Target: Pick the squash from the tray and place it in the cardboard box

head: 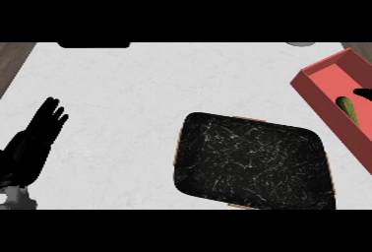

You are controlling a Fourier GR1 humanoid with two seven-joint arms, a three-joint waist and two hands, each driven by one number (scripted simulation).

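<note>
Green elongated squash (348,109) lies inside the red rectangular box (317,91); right hand's black fingertips (362,92) just above it, grip unclear; left hand (42,127) rests straight-fingered beside the black marbled tray (251,162)

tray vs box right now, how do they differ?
The tray is black, flat and shallow, lying mostly in view near the counter's middle; the box is red, with raised walls, cut off by the right edge. The tray holds nothing visible; the box holds the green squash. Both sit skewed on the white counter.
</note>
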